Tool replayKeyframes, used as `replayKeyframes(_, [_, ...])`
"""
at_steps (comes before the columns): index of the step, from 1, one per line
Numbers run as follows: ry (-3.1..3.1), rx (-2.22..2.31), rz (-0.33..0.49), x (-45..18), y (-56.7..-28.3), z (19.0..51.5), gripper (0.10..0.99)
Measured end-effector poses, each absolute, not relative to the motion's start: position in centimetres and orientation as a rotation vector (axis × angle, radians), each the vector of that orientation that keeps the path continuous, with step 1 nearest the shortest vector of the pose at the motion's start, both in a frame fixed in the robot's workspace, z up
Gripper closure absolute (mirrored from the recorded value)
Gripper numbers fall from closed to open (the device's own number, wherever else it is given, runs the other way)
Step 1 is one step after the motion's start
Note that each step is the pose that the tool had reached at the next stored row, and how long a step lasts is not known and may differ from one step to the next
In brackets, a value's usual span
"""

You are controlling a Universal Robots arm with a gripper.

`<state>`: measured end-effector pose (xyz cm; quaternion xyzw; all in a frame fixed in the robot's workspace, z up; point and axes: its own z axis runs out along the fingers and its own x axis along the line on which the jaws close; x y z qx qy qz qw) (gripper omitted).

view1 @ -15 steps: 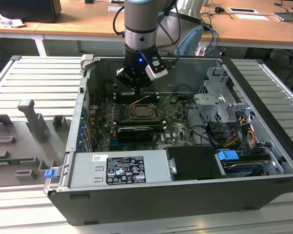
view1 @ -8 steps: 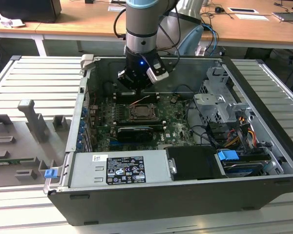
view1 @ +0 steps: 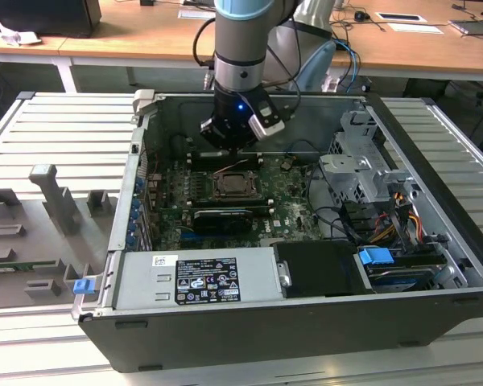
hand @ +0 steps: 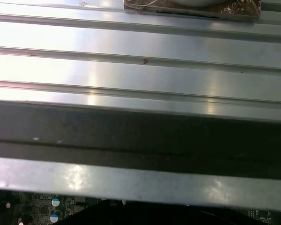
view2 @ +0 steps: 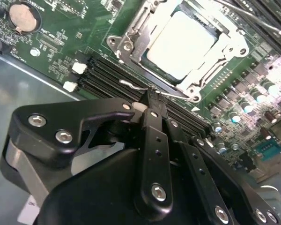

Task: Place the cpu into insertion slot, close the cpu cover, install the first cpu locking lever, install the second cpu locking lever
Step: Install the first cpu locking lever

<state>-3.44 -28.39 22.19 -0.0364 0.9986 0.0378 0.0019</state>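
Jaws (view2: pixel 149 101) are pressed together, their tips pinching the thin wire locking lever (view2: pixel 139 86) that runs along the near edge of the socket. You see this in the second wrist view, where the two black fingers (view2: pixel 154 140) meet at a narrow point directly over the wire. You can trace the lever as a bright curved line from just beside the jaw tips toward the socket corner.

Just beyond the jaw tips lies the insertion slot (view2: pixel 131 49), with the cpu (view2: pixel 185 44) seated flat in it. The pale metal face of the cpu is level and fully visible. The cpu cover (view2: pixel 225 54) is folded down around the cpu, and its silvery frame borders the chip on all sides through the central cut-out. Between the jaws and the socket you find the long black memory slots (view2: pixel 103 72) with white end clips.

In the exterior view, the jaws (view1: pixel 233 145) hang straight down from the arm (view1: pixel 241 48) inside the open computer case (view1: pixel 306 322). They sit just above the far edge of the insertion slot (view1: pixel 235 186) on the green motherboard (view1: pixel 290 201). The grey power supply (view1: pixel 193 277) lies well apart from the jaws, along the near case wall. The case rests on a ribbed metal surface (view1: pixel 56 137).

In the first wrist view, you see ribbed metal panels (hand: pixel 140 56) and a dark band of case wall (hand: pixel 140 136).
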Motion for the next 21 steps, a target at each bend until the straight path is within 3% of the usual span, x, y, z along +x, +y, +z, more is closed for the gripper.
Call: replayKeyframes(21, [3.134,-0.115,0.115,-1.9,-28.1,20.5,0.980])
